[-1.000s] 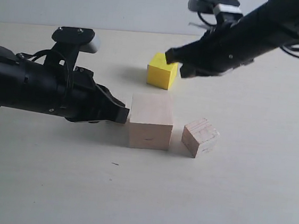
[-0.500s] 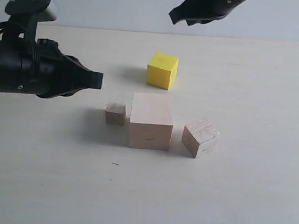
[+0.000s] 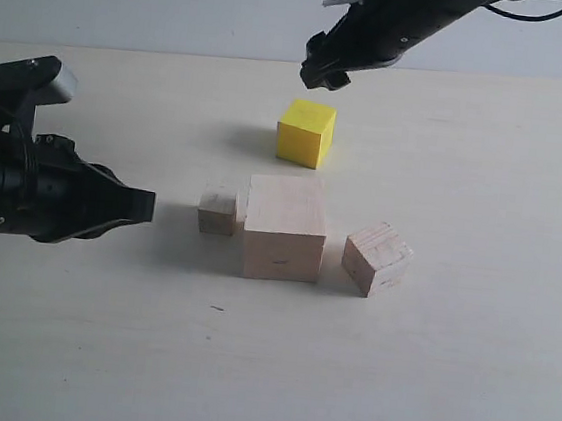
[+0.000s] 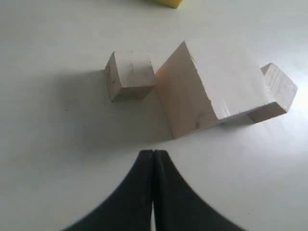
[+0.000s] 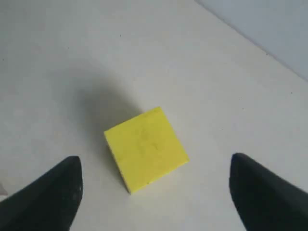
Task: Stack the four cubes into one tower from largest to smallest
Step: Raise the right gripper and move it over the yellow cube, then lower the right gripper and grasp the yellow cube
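Right claw (image 3: pixel 319 73) above yellow cube (image 3: pixel 305 133)

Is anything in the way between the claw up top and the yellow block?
No, nothing visible is. The right gripper hangs open above the yellow cube, and only bare table lies around that cube. The large wood cube, where the yellow one should go, has nothing on top.
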